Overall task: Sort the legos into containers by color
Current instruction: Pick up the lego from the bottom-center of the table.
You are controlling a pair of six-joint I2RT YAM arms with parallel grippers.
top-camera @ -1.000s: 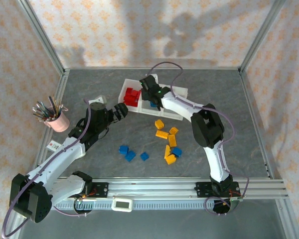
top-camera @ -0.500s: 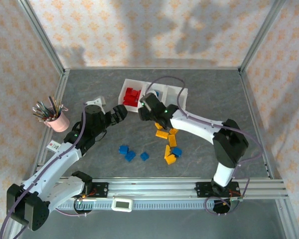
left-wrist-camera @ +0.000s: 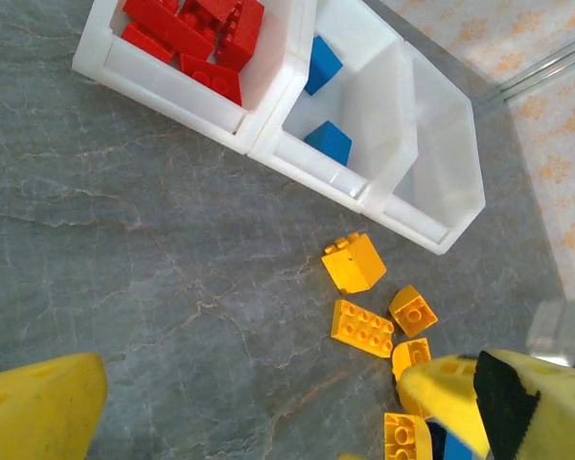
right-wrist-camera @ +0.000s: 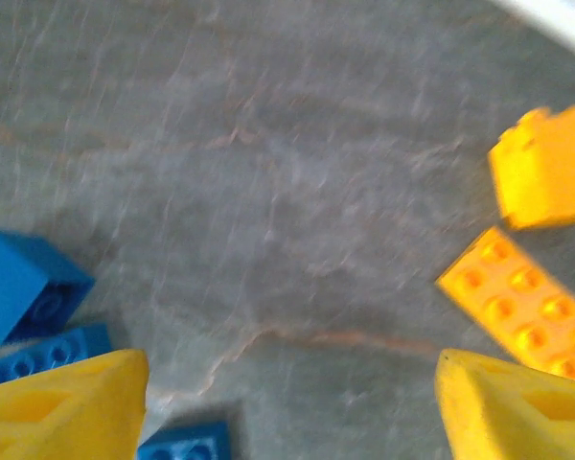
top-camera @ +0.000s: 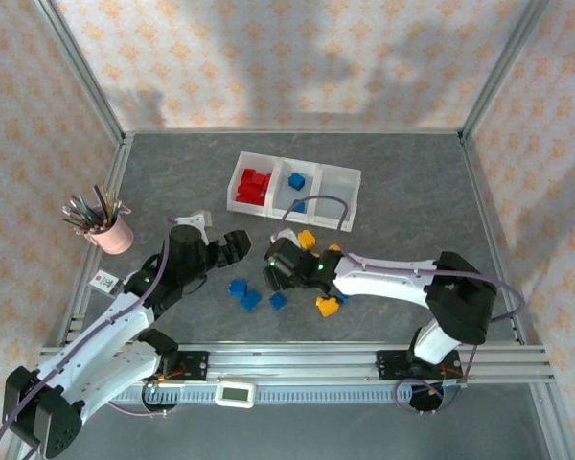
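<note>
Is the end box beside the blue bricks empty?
Empty: the end bin shows only bare white floor; yellow bricks lie outside on the table.

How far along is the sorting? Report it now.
Done: red legos sit in the left bin; two blue legos sit in the middle bin. In hand: nothing; the right end effector hangs open near loose blue legos, the left end effector open too. Left: those blue ones and the yellow legos on the table; the right bin holds none.

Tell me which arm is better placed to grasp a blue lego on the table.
Probably the right: the right gripper, open, hangs low beside the blue legos. The left gripper, also open, looks higher.
</note>
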